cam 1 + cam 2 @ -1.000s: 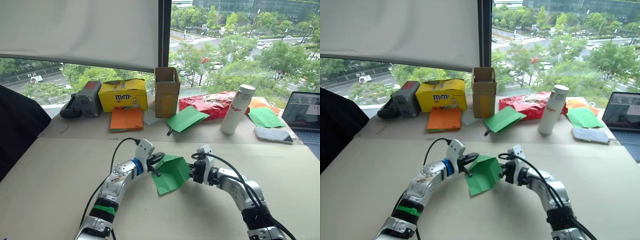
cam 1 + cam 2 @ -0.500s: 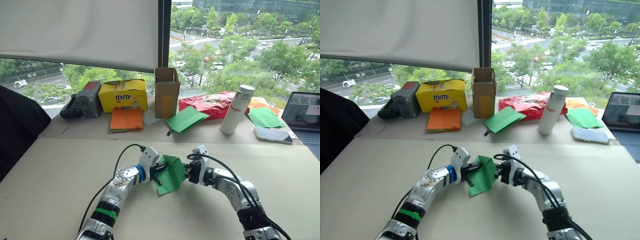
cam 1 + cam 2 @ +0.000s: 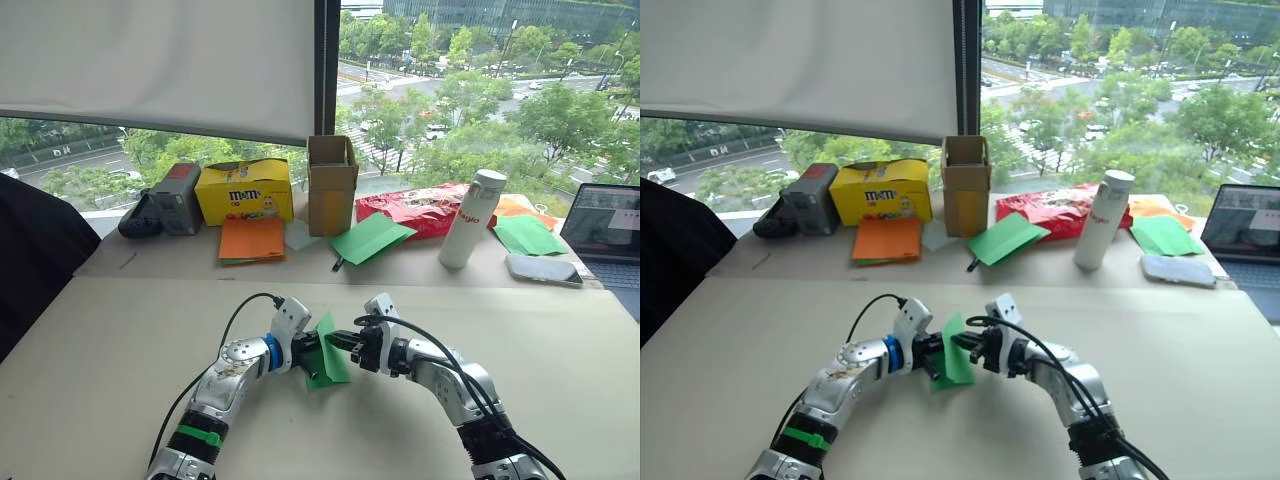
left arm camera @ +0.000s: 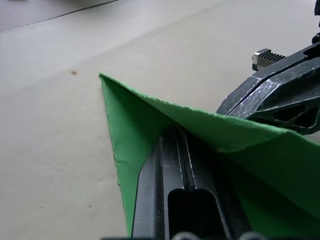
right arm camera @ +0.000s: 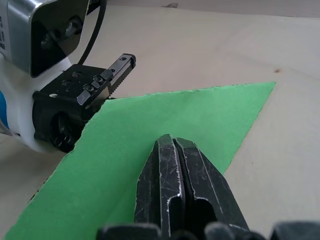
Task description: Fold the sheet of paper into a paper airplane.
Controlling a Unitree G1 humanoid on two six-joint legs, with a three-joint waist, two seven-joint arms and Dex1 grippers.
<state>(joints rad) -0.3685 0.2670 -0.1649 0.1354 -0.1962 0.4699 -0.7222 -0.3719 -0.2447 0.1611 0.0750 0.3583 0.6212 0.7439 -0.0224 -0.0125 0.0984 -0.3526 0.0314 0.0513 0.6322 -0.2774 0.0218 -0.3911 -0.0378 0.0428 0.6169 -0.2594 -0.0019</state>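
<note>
The sheet of paper (image 3: 328,362), bright green, is folded over into a narrow upright wedge at the middle of the beige table (image 3: 120,340), held up between my two grippers. My left gripper (image 3: 308,352) comes in from the left; in the left wrist view its shut fingers (image 4: 170,165) sit inside the fold, with green paper (image 4: 131,120) draped over their tip. My right gripper (image 3: 336,343) meets it from the right. Its fingers (image 5: 172,170) are shut and lie against the flat green face (image 5: 200,115). The two grippers nearly touch.
Along the back table stand orange paper sheets (image 3: 253,238), a yellow candy box (image 3: 245,190), a tall cardboard box (image 3: 333,183), more green sheets (image 3: 372,238), a red snack bag (image 3: 420,208) and a white bottle (image 3: 474,217). A phone (image 3: 543,268) and laptop (image 3: 605,225) sit far right.
The right gripper has closed in on the left one toward the table's middle. The green sheet, spread wide a second ago, has been folded together into a narrow upright wedge.
</note>
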